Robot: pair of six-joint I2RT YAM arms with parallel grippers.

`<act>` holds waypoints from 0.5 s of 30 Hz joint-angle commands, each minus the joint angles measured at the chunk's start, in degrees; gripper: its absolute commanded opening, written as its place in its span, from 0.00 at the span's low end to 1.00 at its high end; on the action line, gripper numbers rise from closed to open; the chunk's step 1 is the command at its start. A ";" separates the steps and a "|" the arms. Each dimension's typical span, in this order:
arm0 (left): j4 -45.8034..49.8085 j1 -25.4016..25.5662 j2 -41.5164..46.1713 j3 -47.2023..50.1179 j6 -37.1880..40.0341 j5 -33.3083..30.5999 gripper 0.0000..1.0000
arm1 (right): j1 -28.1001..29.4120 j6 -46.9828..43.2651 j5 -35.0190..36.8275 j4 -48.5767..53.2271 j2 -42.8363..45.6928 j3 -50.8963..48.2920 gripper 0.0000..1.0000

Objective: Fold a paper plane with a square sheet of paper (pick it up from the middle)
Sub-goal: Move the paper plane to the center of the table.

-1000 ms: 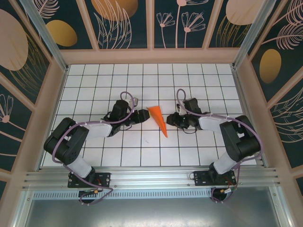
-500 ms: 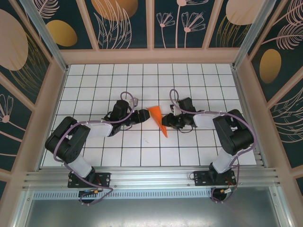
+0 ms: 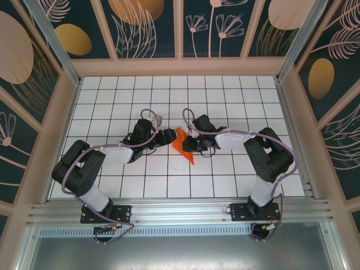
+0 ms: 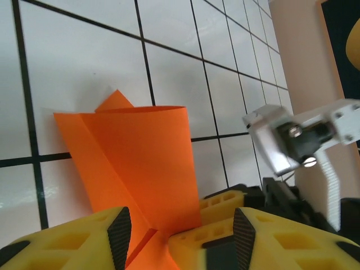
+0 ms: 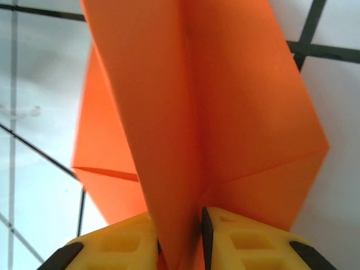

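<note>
About the middle of the table (image 3: 112, 90), well away from every edge, sits the paper plane (image 3: 179, 148), half made: a narrow orange dart with its nose toward the near edge and its flaps lifted off the tiles rather than lying flat. The two arms reach in from either side so their claws meet at it, which looks to me like the reason it stands up as it does. The right gripper (image 5: 180, 239) is still closing on the raised centre crease. From its wrist the yellow fingers (image 5: 112, 247) show a clear gap, with the orange ridge running up between them and a wing falling away on each side. I take that as the hold that will keep the keel upright while the wings get shaped. The left gripper (image 4: 180, 228) comes from the other side with its jaws standing apart, straddling the wider end of the paper, where a curled flap rises in front of it. Whether its pads actually press on the paper I cannot make out, so I would call it unclenched and merely steadying. My guess is the step in hand is a wing crease, with the flattening not yet done
</note>
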State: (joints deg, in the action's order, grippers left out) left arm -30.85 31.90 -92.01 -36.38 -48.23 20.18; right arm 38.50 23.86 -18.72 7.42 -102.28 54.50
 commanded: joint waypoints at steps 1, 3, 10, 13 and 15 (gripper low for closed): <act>0.02 0.27 3.45 1.35 -0.58 -4.81 0.54 | 2.41 -1.53 8.72 7.34 -2.27 3.18 0.26; 0.50 0.27 4.90 2.07 -0.57 -6.80 0.54 | 3.78 -1.71 11.59 9.36 -3.27 4.82 0.26; 1.72 0.27 9.27 4.12 -0.88 -12.90 0.55 | 7.38 -0.72 19.17 14.86 -5.16 9.61 0.14; 2.52 0.26 10.98 4.78 -1.08 -15.21 0.56 | 8.40 1.29 25.21 18.21 -4.83 11.89 0.08; 2.68 0.26 12.15 5.38 -1.30 -16.22 0.56 | 8.43 3.46 28.95 20.32 -3.71 12.83 0.03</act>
State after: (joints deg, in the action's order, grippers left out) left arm -29.23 31.90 -81.97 -32.05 -48.71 7.49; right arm 46.70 24.38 1.98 21.21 -106.43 65.04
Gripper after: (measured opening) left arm 0.557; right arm 0.049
